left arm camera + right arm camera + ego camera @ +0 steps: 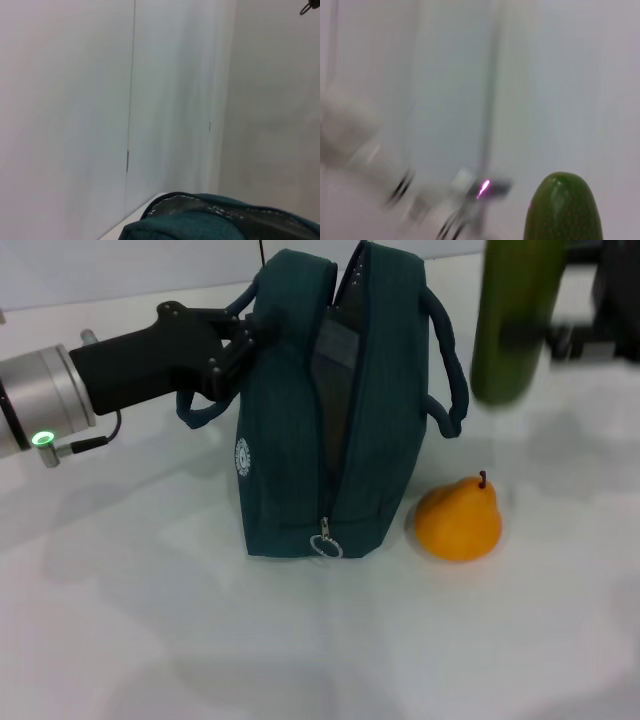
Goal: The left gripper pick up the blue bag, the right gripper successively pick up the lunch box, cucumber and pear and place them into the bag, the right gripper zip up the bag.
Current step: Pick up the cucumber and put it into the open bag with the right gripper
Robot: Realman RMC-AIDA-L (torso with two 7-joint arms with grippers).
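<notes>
My left gripper [243, 340] jaws pinch the blue bag's left side to keep it open; right gripper [560, 335] jaws clamp the cucumber [512, 320] upright for insertion.

Teal blue bag [290, 440] upright, unzipped, cucumber [512, 320] held vertical (blurred) above, orange pear [458, 520] just beside bag

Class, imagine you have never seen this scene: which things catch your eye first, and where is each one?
First, the blue bag standing upright mid-table with its top unzipped, the left gripper clamped on its left side. Next, the cucumber held upright in the air by the right gripper, to the bag's right. Then the pear on the table beside the bag.
</notes>
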